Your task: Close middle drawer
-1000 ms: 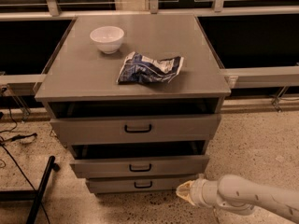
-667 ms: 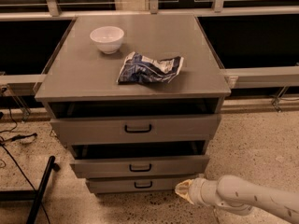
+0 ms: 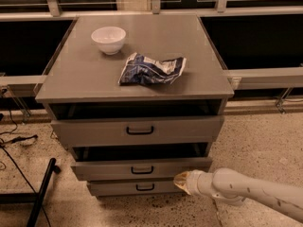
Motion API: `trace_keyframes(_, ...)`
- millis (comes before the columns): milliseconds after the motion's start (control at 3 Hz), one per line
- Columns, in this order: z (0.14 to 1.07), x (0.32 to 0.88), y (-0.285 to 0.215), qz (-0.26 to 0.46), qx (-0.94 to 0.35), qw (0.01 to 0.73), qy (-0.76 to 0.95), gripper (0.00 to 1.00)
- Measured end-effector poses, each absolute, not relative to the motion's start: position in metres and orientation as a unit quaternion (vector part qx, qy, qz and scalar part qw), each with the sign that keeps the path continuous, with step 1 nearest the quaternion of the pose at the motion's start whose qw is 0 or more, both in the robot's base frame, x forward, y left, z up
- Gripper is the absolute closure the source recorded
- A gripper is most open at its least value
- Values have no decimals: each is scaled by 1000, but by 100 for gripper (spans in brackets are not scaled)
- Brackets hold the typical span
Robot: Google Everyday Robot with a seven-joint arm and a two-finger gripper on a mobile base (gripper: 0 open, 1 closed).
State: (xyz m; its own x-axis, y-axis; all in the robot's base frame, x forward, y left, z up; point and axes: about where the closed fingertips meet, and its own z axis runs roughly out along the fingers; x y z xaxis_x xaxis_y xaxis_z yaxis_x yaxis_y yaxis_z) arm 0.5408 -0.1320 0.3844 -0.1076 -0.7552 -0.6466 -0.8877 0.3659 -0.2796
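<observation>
Where the middle drawer sat: second of three, pulled partway out below the upper drawer.
End effector: low at the drawer's right front corner; it was shut.
Handling: judged rigid, free-sliding, not fragile.
Contact: a flat push on the panel beside the handle suited you better than a grasp.

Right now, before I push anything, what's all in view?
cabinet: one, grey, centre
bowl: one, white, cabinet top, back left
crumpled packet: one, blue and white, cabinet top, middle
top drawer: one, grey, pulled out
middle drawer: one, grey, pulled out
lowest drawer: one, grey, under the middle drawer
pole: one, black, floor, lower left
cables: a few, black, floor, left
arm: one, white, lower right
gripper: one, tan, just beneath the middle drawer's front, right end
</observation>
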Motion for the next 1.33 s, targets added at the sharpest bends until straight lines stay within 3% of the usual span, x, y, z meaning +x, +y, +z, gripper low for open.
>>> trace_keyframes(1333, 383, 566, -132, 70, -549, 385, 739, 100)
